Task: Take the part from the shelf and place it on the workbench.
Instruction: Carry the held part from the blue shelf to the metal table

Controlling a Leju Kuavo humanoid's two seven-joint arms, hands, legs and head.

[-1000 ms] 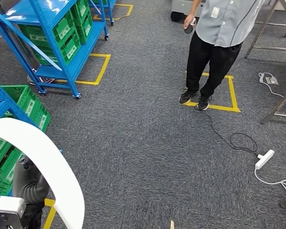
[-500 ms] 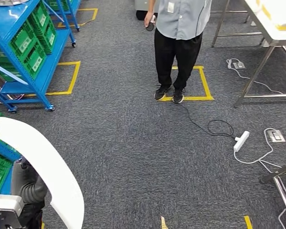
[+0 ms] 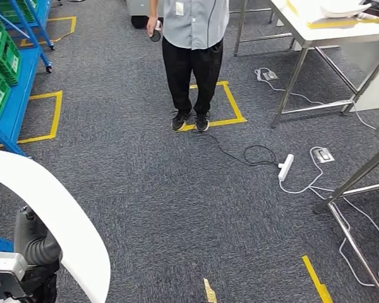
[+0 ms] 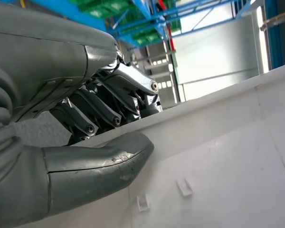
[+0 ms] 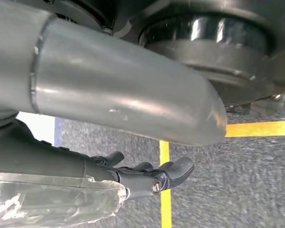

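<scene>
A large curved white part (image 3: 59, 214) arcs across the lower left of the head view, carried beside my body. My left hand (image 3: 34, 243) grips it from beneath. In the left wrist view the grey thumb (image 4: 98, 166) presses one face of the white part (image 4: 223, 156), while the dark fingers (image 4: 109, 109) curl over its edge on the other side. The white-topped workbench (image 3: 349, 30) stands at the far right, with another white piece lying on it. My right hand (image 5: 148, 175) hangs over the carpet, its fingers stretched out and holding nothing.
A person (image 3: 193, 38) stands ahead on a yellow floor square, holding a small dark object. A blue shelf with green crates (image 3: 6, 69) is at far left. A white power strip (image 3: 285, 167) and cables lie on the carpet, near metal table legs (image 3: 354, 183) at right.
The camera has turned to the right: the shelf slid off to the left and the workbench came into sight. The white part stays in my left hand.
</scene>
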